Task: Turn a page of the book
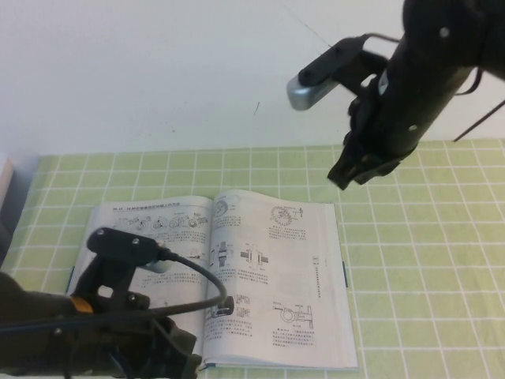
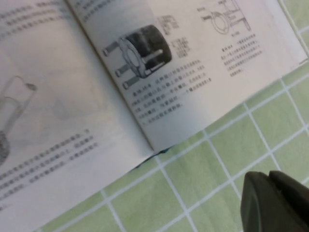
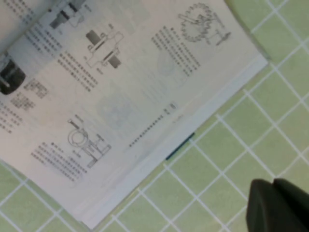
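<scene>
The book [image 1: 268, 268] lies open and flat on the green grid mat. The page [image 1: 158, 229] with the U-shaped diagram [image 2: 14, 101] lies flat as the left-hand leaf. The right-hand leaf [image 1: 288, 260] carries the cylinder drawing [image 2: 142, 53] and gear and ring drawings [image 3: 203, 24]. My left gripper [image 2: 270, 193] is shut and empty, low over the mat just off the book's near edge by the spine; in the high view [image 1: 183, 349] the arm covers the book's near left corner. My right gripper [image 1: 341, 178] is shut and empty, raised above the mat beyond the book's far right corner; it also shows in the right wrist view [image 3: 273, 193].
The green grid mat [image 1: 426, 260] stretches to the right of the book. A thin strip of the blue cover shows at the book's right edge. A white object [image 1: 4, 178] sits at the far left edge. The white wall stands behind the mat.
</scene>
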{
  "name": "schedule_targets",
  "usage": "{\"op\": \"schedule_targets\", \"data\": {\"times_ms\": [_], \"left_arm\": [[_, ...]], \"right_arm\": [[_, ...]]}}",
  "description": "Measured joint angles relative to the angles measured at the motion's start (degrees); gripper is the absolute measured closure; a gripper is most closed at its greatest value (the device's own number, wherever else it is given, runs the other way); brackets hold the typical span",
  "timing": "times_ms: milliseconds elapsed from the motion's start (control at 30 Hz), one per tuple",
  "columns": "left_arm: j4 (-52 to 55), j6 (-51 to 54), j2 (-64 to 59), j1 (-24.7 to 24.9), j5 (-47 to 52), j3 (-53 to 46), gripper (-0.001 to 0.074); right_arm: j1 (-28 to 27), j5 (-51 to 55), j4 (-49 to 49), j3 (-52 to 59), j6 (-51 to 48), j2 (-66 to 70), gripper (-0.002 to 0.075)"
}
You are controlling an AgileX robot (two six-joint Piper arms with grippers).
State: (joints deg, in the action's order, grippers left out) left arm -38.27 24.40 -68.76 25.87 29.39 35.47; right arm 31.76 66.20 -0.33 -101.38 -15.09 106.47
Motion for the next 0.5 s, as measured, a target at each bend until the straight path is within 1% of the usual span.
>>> {"op": "schedule_targets", "data": {"times_ms": [100, 233, 500], "left_arm": [[5.27, -4.91, 5.58, -0.12, 0.08, 0.0, 0.0737], [7.44, -6.49, 12.96, -0.12, 0.08, 0.0, 0.0737], [13.44, -8.81, 29.89, -0.12, 1.56, 0.0, 0.0737]], "right_arm": [[0.0, 0.41, -1.66, 2.54, 0.77, -5.77, 0.0728], [0.0, -0.33, -2.83, 9.08, 1.53, -13.56, 0.0728], [0.0, -9.25, -3.31, 28.06, 1.72, -30.6, 0.0728]]}}
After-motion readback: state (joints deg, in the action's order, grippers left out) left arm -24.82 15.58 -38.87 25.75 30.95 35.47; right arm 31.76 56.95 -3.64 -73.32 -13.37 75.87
